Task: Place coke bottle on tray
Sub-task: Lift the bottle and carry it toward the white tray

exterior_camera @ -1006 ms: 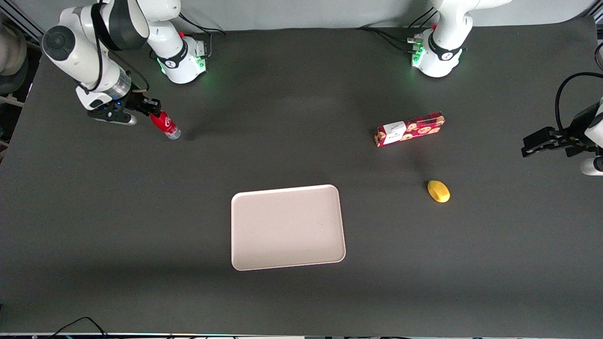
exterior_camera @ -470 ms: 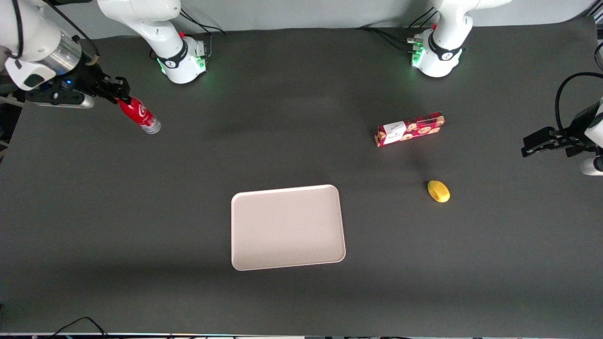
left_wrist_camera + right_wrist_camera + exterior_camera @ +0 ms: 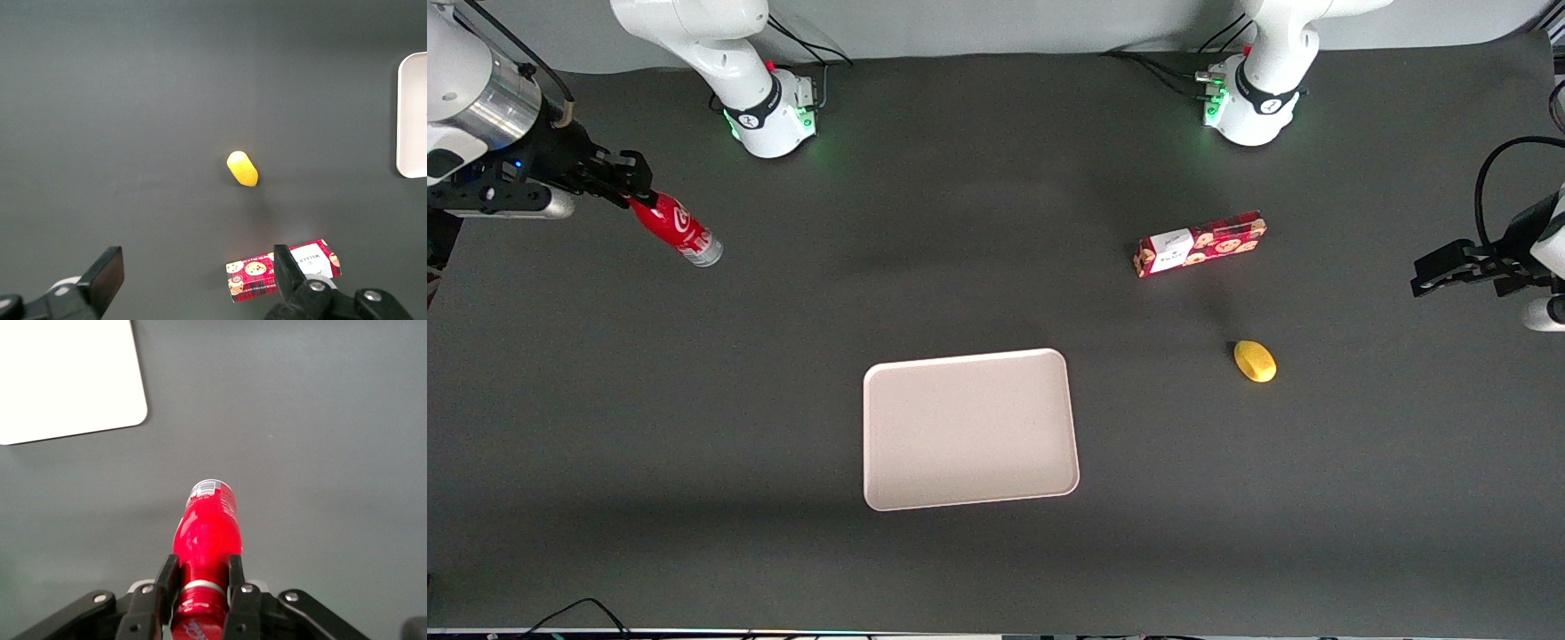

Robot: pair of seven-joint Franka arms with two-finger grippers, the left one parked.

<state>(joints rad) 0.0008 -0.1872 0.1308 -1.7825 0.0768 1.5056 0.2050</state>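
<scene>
So, rt arm's gripper (image 3: 633, 188) is up off the table at the working arm's end, clenched on the neck of the coke bottle (image 3: 675, 230); wrist cam shows both fingers (image 3: 166, 579) pinching just below the cap, w/ the bottle (image 3: 205, 533) hanging tilted, silvery base pointing away from the claw & down toward the mat. Bottle's in the air, not touching anything else. Tray (image 3: 969, 429) sits flat on the dark table (image 3: 996, 551) nearer the front cam, well apart from the bottle, nothing in it; its rounded corner (image 3: 73, 380) shows in the wrist cam too. Toward the parked arm's end: red cookie box (image 3: 1200, 244) lying flat, and a small yellow lemon-like obj (image 3: 1255, 361) nearer the cam than the box, apart from it.
</scene>
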